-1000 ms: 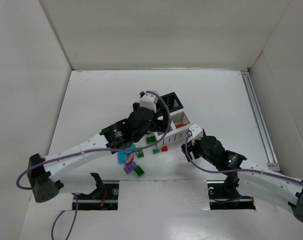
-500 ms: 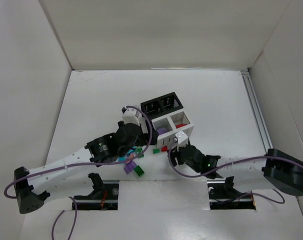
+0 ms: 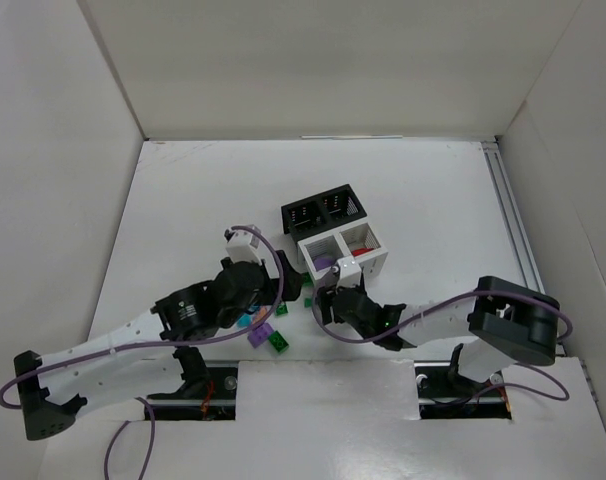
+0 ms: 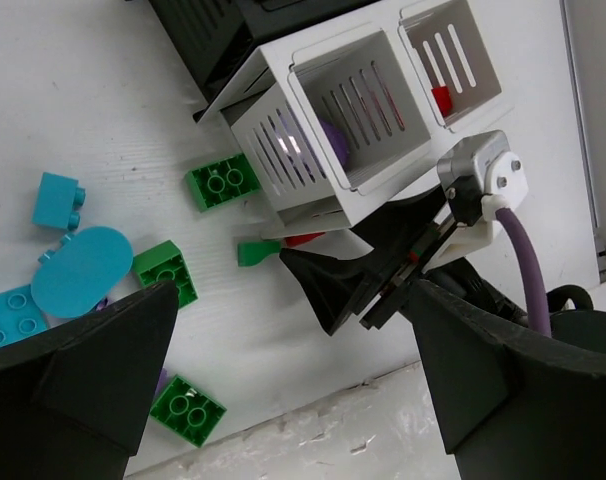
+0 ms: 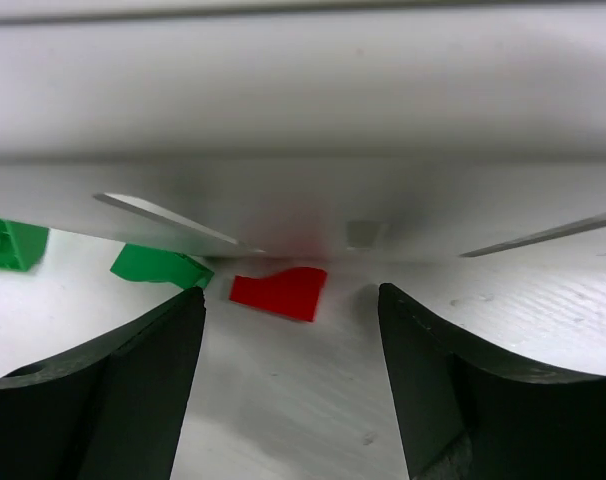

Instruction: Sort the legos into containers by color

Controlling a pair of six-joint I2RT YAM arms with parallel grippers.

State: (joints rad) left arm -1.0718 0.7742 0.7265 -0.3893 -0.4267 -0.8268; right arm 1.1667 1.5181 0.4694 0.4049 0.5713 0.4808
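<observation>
The white bin [image 3: 368, 262] holds a purple piece [image 3: 324, 262] in one cell and a red piece [image 3: 361, 251] in the other. The black bin [image 3: 323, 213] stands behind it. My right gripper [image 3: 321, 303] is open at the white bin's near wall. In the right wrist view a flat red piece [image 5: 280, 291] lies on the table just ahead of the open right gripper [image 5: 290, 300], with a green piece [image 5: 158, 265] to its left. My left gripper [image 3: 293, 284] is open and empty above loose green [image 4: 223, 183], teal [image 4: 58, 197] and purple legos.
More green bricks [image 4: 166, 270] [image 4: 187, 408] and a round teal plate [image 4: 81, 270] lie near the left gripper. A purple brick [image 3: 260, 335] and a green brick [image 3: 279, 342] sit by the table's near edge. The two grippers are close together. White walls enclose the table.
My left gripper has drawn back from over the white bin toward the near left. My right gripper has moved left to the white bin's near wall, at the red piece.
</observation>
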